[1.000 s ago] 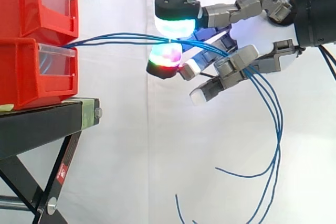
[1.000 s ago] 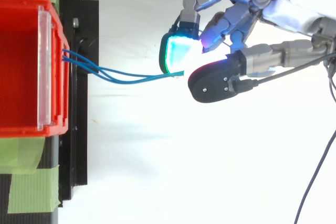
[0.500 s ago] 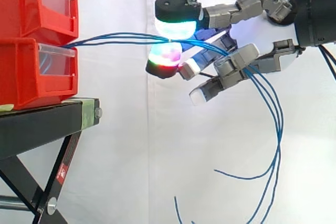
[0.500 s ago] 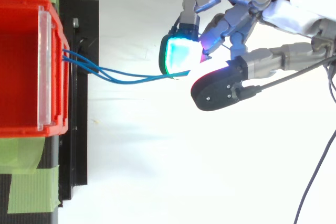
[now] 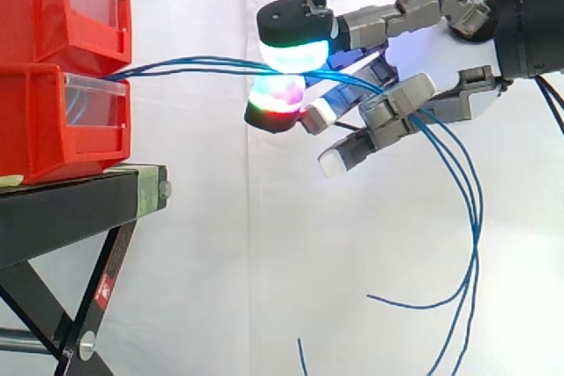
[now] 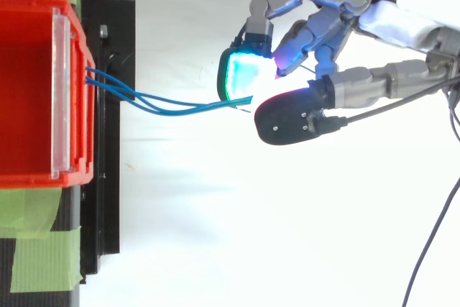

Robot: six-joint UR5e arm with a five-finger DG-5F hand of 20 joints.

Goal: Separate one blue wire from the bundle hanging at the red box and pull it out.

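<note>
Two stacked red plastic bins point(image 5: 48, 121) sit on a black metal stand point(image 5: 70, 209). Three thin blue wires point(image 5: 194, 62) run level from the bins' front. The robot hand point(image 5: 432, 55) pinches them between two glowing pads point(image 5: 295, 50). Beyond the hand they droop freely before a white curtain point(image 5: 194, 261).

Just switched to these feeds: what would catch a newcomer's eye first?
The hand at upper right, its glowing pads closed on the blue wires. Those wires stretch level from the red bins on the black stand at left, pass through the hand and hang down behind it.
</note>
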